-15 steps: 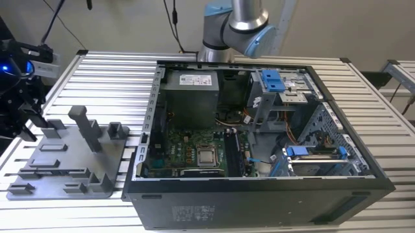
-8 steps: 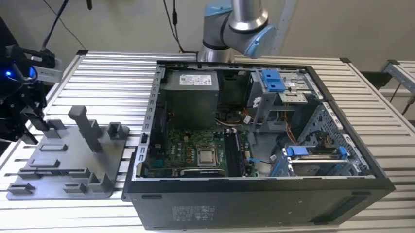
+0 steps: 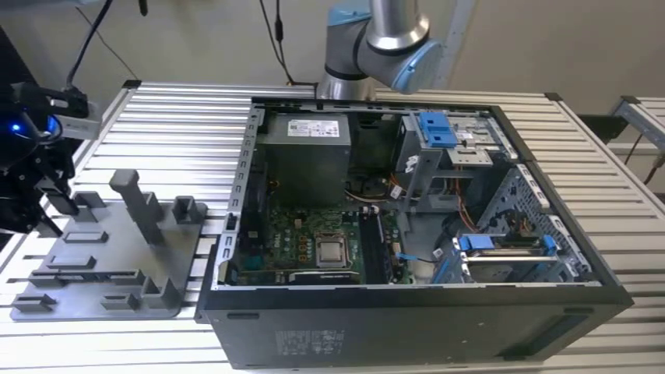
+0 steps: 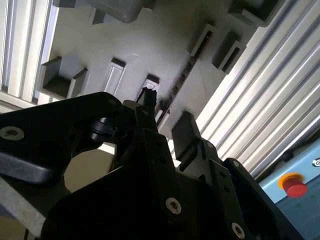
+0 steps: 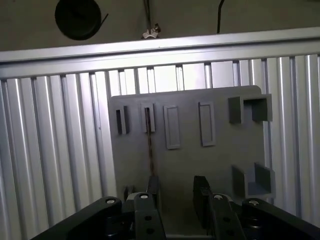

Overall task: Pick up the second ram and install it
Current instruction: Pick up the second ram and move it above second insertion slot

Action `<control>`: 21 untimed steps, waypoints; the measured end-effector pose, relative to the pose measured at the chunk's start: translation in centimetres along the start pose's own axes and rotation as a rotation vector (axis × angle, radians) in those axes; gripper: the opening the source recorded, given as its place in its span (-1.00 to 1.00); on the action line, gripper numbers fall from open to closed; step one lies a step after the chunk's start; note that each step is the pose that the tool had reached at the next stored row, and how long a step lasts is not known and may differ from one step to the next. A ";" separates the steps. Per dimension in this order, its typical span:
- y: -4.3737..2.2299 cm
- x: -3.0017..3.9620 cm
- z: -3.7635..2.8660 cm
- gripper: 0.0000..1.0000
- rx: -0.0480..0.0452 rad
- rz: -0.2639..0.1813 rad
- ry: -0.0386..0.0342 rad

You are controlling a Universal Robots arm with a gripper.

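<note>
The second ram [image 5: 148, 141] stands on edge in a slot of the grey tray [image 5: 220, 165], seen as a thin dark strip. It is also the speckled line [image 4: 181, 77] in the second wrist view. My gripper [image 5: 177, 194] hangs over the tray, open, with nothing between its fingers. The ram lies in line with one finger [image 5: 152, 186], ahead of it, not inside the gap. The exterior view puts the gripper [image 3: 50, 214] over the tray's [image 3: 104, 269] far left end.
The open PC case [image 3: 416, 312] lies on the ribbed metal table [image 3: 177, 117], right of the tray. Its motherboard [image 3: 301, 241] has dark memory slots [image 3: 376, 249] beside the processor socket. Upright posts [image 3: 140, 204] rise from the tray. Blue drive brackets [image 3: 441, 128] crowd the case.
</note>
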State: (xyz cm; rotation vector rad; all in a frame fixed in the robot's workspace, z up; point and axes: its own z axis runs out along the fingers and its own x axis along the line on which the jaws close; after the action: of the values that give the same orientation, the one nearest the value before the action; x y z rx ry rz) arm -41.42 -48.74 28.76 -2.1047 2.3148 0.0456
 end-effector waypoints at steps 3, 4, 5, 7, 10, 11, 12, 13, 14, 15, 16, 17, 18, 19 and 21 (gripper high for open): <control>0.03 0.08 0.37 -0.16 -0.0002 -0.007 0.0001; 0.02 0.13 0.53 -0.16 -0.0003 -0.009 0.0002; 0.02 0.21 0.68 -0.16 -0.0005 -0.010 0.0003; 0.00 0.39 1.00 -0.16 -0.0007 -0.012 0.0004; -0.05 0.73 1.51 -0.16 -0.0007 -0.014 0.0002; -0.06 0.85 1.68 -0.16 -0.0006 -0.015 0.0000; -0.07 0.97 1.85 -0.16 -0.0006 -0.016 -0.0002; -0.09 1.10 2.01 -0.16 -0.0007 -0.017 -0.0004; -0.10 1.20 2.20 -0.16 -0.0004 -0.018 -0.0007; -0.11 1.29 2.36 -0.16 -0.0002 -0.018 -0.0010; -0.12 1.38 2.53 -0.16 -0.0001 -0.019 -0.0011; -0.13 1.48 2.69 -0.16 0.0000 -0.020 -0.0013; -0.14 1.56 2.85 -0.16 0.0002 -0.021 -0.0015; -0.15 1.63 3.01 -0.16 0.0004 -0.022 -0.0017; -0.15 1.72 3.34 -0.16 0.0006 -0.025 -0.0018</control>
State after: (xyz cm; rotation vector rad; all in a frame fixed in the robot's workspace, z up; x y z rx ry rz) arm -41.46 -50.36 25.37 -2.1315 2.2873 0.0466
